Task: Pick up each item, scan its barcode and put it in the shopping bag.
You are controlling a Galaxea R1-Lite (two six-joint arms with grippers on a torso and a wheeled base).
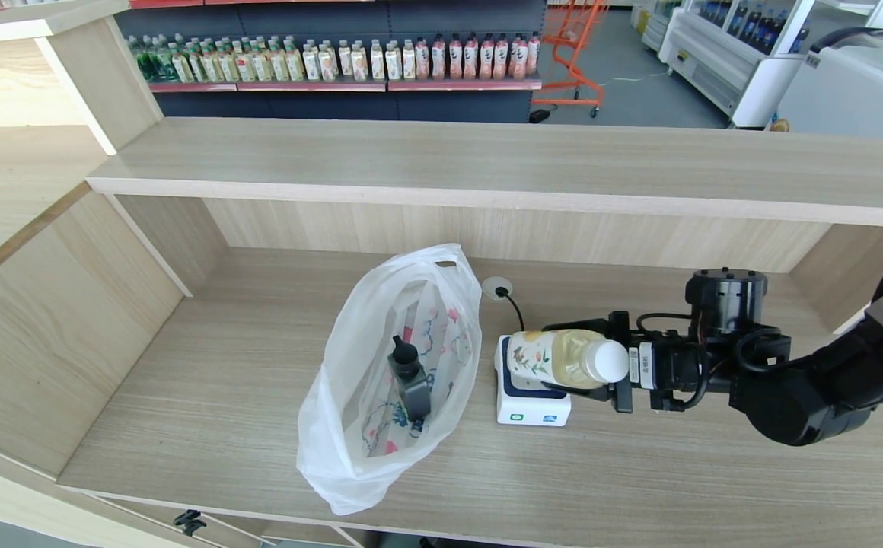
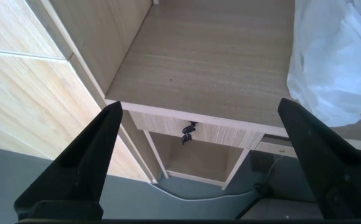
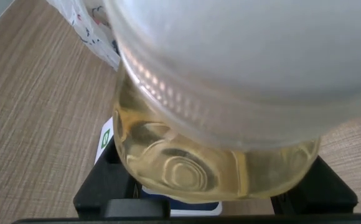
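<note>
Wooden counter (image 1: 639, 472): the right claw (image 1: 563, 359) is clamped on a bottle (image 1: 540, 356), held sideways over the scanner (image 1: 533, 407) beside the bag (image 1: 350, 426), arm stretched in low. At the counter's front edge the left claw (image 2: 199, 104) gapes wide.

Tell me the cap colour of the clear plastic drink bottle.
White round cap on the bottle; clearest in head view.

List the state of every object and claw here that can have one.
Yellow drink bottle: capped, held on its side over the scanner.
Right claw: shut on the yellow drink bottle.
Left claw: open, empty.
Shopping bag: open, lying on the counter.
Dark bottle: inside the shopping bag.
Scanner: flat on the counter, cable attached.
</note>
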